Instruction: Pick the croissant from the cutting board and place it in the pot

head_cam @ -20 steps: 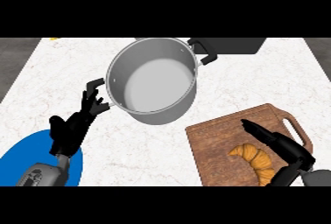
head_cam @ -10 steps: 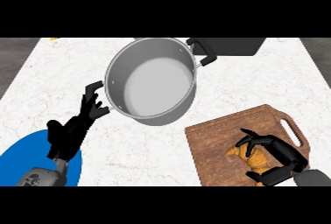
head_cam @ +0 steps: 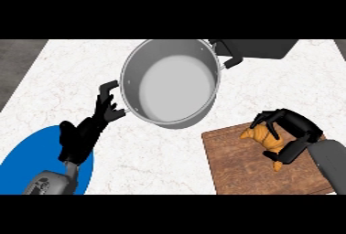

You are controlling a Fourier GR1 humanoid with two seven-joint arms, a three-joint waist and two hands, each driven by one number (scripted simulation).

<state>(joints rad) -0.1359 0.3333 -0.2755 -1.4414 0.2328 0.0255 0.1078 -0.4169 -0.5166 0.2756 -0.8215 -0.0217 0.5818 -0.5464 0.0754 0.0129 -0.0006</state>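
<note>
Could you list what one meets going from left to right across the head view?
Round blue plate → black left hand → large grey metal pot → brown wooden cutting board → golden croissant → black right hand, curled round the croissant.

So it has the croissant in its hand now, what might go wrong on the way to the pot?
The right hand curls round the croissant's middle; both ends stick out, so it might slip or tear on lifting. The pot sits up and to the left, so the carry crosses open counter. The left hand is near the pot's handle and could nudge it.
</note>
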